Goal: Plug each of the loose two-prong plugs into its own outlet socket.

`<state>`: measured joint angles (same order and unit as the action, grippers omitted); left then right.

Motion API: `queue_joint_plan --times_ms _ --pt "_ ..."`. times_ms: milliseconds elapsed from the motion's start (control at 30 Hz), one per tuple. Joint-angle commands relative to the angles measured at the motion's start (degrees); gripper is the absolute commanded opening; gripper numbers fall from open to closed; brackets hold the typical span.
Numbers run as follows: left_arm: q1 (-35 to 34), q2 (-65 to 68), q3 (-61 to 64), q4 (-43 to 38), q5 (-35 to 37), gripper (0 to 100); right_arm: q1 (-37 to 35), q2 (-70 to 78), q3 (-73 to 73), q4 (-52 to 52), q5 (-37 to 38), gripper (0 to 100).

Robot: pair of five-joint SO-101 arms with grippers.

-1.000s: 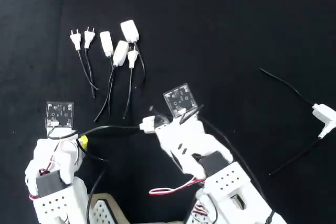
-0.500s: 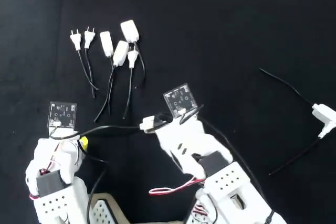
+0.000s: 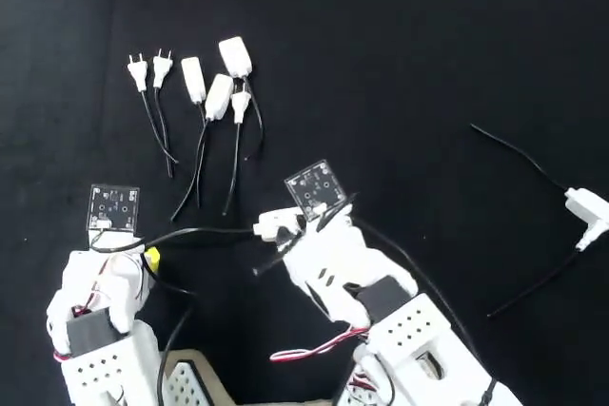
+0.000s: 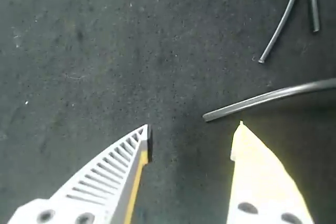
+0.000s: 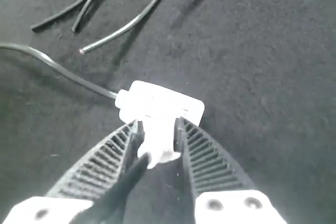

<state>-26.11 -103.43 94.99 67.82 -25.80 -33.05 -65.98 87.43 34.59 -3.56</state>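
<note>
My right gripper (image 5: pixel 156 125) is shut on a white plug (image 5: pixel 157 149) that sits against a white inline socket (image 5: pixel 160 107); the pair (image 3: pixel 274 225) lies at the table's middle, with a black cable (image 3: pixel 190 233) running left toward the other arm. My left gripper (image 4: pixel 191 140) hangs open just above the black cloth at front left, nothing between its fingers, a loose cable end (image 4: pixel 206 117) just beyond its tips. Three loose two-prong plugs (image 3: pixel 139 70) (image 3: pixel 163 65) lie at back left beside several white sockets (image 3: pixel 219 94).
A white joined plug piece (image 3: pixel 588 206) with black cables lies at the far right edge. Thin black cords (image 3: pixel 202 164) trail from the back-left cluster toward the arms. A black cloth (image 3: pixel 428 73) covers the table, bare at back right.
The right gripper has turned and shifted slightly with the white plug and socket; a black cord end now shows below its left side. The left arm has kept still.
</note>
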Motion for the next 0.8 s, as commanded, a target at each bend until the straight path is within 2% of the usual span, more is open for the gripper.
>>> queue_joint_plan --times_ms 0,233,333,533,667,767 --pt "-0.1 0.0 -0.2 0.1 -0.4 26 -0.5 -0.3 -2.6 0.9 -0.2 9.6" --pt "0.0 -0.2 -0.4 1.5 -2.6 26 2.6 -0.3 -4.8 4.6 1.6 9.0" --pt "0.8 -0.2 -0.4 1.5 -2.6 26 2.6 -0.3 -5.4 4.5 1.5 0.8" --pt "1.0 -0.2 -0.4 1.6 -2.7 26 2.8 0.7 -7.0 4.7 1.4 1.1" --pt "1.0 -0.2 -0.4 1.6 -2.7 26 3.1 8.3 -12.4 4.7 1.5 1.1" --pt "1.0 -0.2 -0.4 1.6 -2.7 26 6.7 20.2 -21.8 6.9 1.7 1.1"
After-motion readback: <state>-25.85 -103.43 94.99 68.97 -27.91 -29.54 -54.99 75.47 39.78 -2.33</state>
